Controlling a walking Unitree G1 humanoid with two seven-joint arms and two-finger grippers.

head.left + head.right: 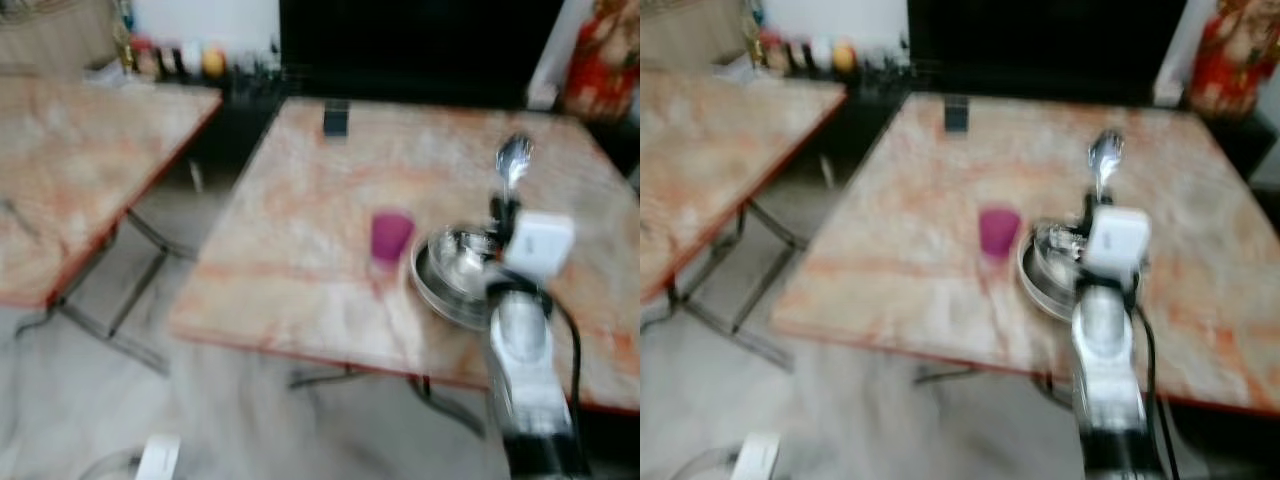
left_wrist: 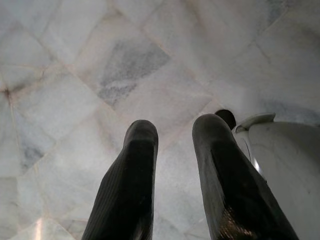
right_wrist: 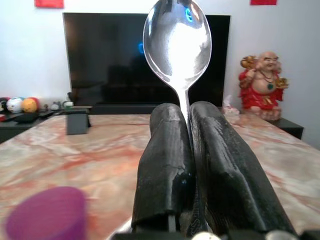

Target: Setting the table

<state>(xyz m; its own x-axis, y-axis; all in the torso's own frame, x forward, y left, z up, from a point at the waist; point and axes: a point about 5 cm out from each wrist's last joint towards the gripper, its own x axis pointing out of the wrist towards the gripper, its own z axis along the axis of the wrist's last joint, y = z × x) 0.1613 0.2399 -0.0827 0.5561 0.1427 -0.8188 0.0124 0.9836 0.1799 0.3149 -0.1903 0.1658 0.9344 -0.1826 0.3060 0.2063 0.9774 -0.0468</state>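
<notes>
Marble table (image 1: 300, 200) ahead of me: my right gripper (image 3: 189, 112) pinches a spoon (image 3: 177, 40) upright over the steel bowl (image 1: 455, 270), purple cup (image 1: 391, 238) just beside it. Left gripper (image 2: 175, 135) hangs slightly parted above the floor (image 2: 75, 75).

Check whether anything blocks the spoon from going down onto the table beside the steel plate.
The right gripper holds the spoon upright above the steel plate. The purple cup stands on the plate's left; the table to the plate's right looks bare, though the head views are blurred.
</notes>
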